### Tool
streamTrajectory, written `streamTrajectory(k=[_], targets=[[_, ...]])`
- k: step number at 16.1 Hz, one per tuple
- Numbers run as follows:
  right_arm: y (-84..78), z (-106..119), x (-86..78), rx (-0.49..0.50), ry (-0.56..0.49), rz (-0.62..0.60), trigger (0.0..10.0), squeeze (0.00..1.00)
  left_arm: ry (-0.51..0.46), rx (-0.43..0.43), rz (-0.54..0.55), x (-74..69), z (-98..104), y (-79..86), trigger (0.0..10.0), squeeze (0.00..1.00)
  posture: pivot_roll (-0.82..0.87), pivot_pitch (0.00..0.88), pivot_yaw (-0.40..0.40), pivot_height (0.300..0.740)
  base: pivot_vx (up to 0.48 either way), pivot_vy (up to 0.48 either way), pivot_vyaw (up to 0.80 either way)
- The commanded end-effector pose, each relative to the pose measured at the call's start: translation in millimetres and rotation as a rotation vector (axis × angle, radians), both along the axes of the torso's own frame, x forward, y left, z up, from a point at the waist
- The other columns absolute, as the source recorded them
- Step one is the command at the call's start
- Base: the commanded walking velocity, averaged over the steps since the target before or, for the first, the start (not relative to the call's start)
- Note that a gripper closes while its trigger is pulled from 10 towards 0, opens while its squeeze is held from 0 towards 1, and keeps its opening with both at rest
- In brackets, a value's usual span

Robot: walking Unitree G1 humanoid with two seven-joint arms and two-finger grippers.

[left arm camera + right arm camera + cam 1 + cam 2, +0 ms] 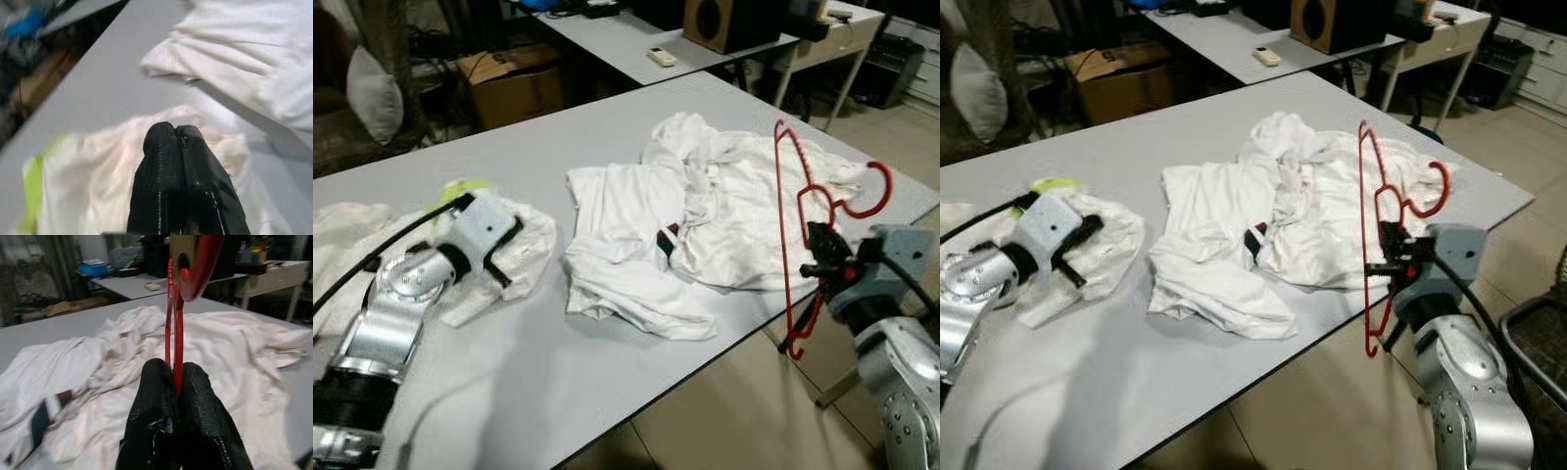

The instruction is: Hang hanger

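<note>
A red wire hanger (795, 211) stands upright at the table's right front edge, its hook (879, 188) curving right. My right gripper (820, 251) is shut on the hanger's arm, beside the neck, and the wrist view shows the red wire (172, 318) pinched between the black fingers (156, 382). A heap of white shirts (705, 211) lies mid-table, just left of the hanger. My left gripper (174, 131) is shut with nothing in it, moving over a white cloth (524, 250) with a yellow-green patch (460, 191) at the left of the table.
The grey table (509, 372) has bare surface at its front. A second table (617, 39) behind carries a remote (662, 57) and a speaker (715, 22). A cardboard box (514, 83) and a pillow (372, 93) sit at the back left. Tiled floor (724, 421) lies below right.
</note>
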State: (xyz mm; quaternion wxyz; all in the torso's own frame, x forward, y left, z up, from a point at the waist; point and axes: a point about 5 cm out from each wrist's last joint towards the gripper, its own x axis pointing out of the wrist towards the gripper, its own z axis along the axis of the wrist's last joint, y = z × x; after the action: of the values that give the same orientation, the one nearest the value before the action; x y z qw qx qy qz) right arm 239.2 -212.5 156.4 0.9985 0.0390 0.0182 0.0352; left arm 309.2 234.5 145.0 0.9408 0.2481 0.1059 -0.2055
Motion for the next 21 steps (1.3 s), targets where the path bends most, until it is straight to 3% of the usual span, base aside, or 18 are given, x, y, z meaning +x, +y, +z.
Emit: streamTrajectory(k=[1,2,4,6,10,12,13,14,16,18,19,21], targets=[[4.6,2,-1.7,0.009,-0.005,0.033,10.0,0.00,0.013,-0.067,0.057,1.7,1,8.1,10.0,0.00,-0.16,0.000,0.041,0.740,0.000,0.000,0.00],[6.8,0,-2.1,0.008,0.007,0.051,10.0,0.00,0.057,-0.153,0.080,1.9,-6,11.0,10.0,1.00,-0.16,0.000,0.038,0.740,0.000,0.000,0.00],[9.7,-5,-0.7,0.016,0.023,0.061,10.0,0.00,0.125,-0.285,0.036,0.7,-20,6.3,10.0,1.00,-0.16,0.000,0.038,0.740,0.000,0.000,0.00],[10.4,-7,-0.8,0.072,0.023,0.037,10.0,0.00,0.146,-0.308,-0.017,-2.6,-26,3.2,10.0,1.00,-0.16,0.000,0.040,0.740,0.000,0.000,0.00],[9.9,-17,-3.4,0.181,0.035,-0.001,10.0,0.00,0.115,-0.443,-0.088,-7.3,-19,4.1,10.0,1.00,-0.16,0.000,0.042,0.740,0.000,0.000,0.00],[10.3,-18,-3.0,0.204,0.034,-0.003,10.0,0.00,0.133,-0.455,-0.131,-11.6,-22,4.2,10.0,1.00,-0.16,0.000,0.038,0.740,0.000,0.000,0.00],[12.2,-19,-2.1,0.206,0.033,0.012,10.0,0.00,0.186,-0.405,-0.162,-17.0,-31,5.8,10.0,1.00,-0.16,0.000,0.034,0.740,0.000,0.000,0.00],[12.7,-19,-1.4,0.206,0.033,0.017,10.0,0.00,0.221,-0.329,-0.158,-19.1,-40,8.1,10.0,0.91,-0.16,0.000,0.030,0.740,0.000,0.000,0.00],[12.8,-19,1.2,0.209,0.031,0.020,10.0,0.00,0.259,-0.210,-0.144,-19.6,-53,12.1,10.0,0.00,-0.15,0.000,0.024,0.740,0.000,0.000,0.00],[15.3,-19,3.6,0.208,0.025,0.032,10.0,0.00,0.254,-0.150,-0.112,-16.2,-56,16.1,10.0,0.00,-0.15,0.000,0.031,0.740,0.000,0.000,0.00],[16.7,-19,3.7,0.206,0.022,0.035,10.0,0.00,0.240,-0.162,-0.109,-14.7,-55,15.7,10.0,0.00,-0.15,0.000,0.035,0.740,0.000,0.000,0.00],[17.2,-19,2.2,0.207,0.018,0.035,10.0,0.00,0.225,-0.179,-0.121,-13.4,-55,13.3,1.2,0.00,-0.16,0.000,0.043,0.740,0.000,0.000,0.00]])
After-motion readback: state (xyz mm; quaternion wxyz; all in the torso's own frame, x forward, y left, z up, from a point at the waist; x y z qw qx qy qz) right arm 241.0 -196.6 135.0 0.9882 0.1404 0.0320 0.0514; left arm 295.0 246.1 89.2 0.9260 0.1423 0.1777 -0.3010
